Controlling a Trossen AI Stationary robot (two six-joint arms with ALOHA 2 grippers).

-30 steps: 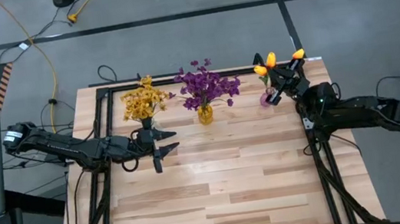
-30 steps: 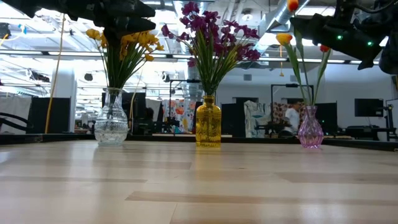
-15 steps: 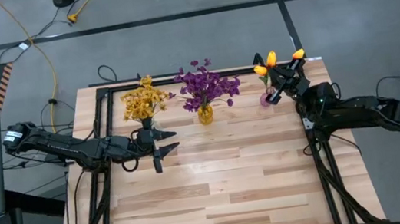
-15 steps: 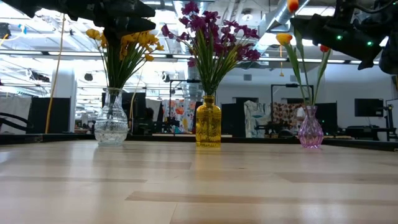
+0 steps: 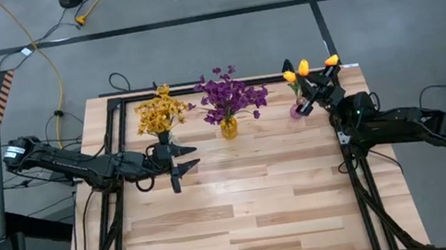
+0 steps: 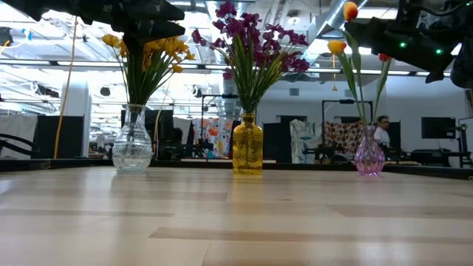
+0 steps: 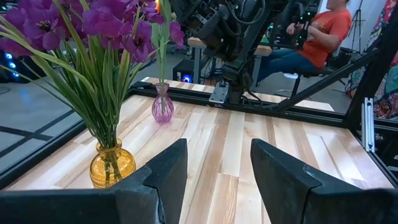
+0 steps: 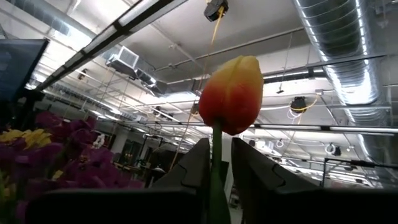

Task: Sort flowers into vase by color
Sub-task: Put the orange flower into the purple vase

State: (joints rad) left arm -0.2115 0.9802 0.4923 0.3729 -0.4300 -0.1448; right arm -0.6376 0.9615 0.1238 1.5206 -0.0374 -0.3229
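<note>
Three vases stand in a row at the table's far edge. A clear vase [image 6: 133, 150] holds yellow bunches [image 5: 159, 113]. An amber vase [image 6: 247, 150] holds purple bunches [image 5: 230, 96]. A pink vase [image 6: 369, 157] at the far right holds orange-yellow tulips [image 6: 338, 46]. My right gripper [image 5: 316, 95] is above the pink vase [image 5: 297, 111], partly open around another tulip's stem. My left gripper [image 5: 181, 163] is open and empty, hovering just near of the clear vase. My right gripper has the tulip's green stem [image 8: 215, 163] loose between its two fingers [image 8: 198, 163], a little below the blossom. The fingers slant upward and the stem runs along between them. The tulip stands upright, blossom [image 6: 350, 10] on top, its stem leading down toward the pink vase's mouth.
A black frame [image 5: 117, 139] runs along the table's left, far and right edges. Bare wood [image 5: 251, 208] fills the table's middle and near half. A person [image 7: 317, 31] sits beyond the table.
My right gripper has opened a little, and the tulip has sunk a little into the pink vase; its blossom now shows whole at the top of the low view. My left arm has kept still.
</note>
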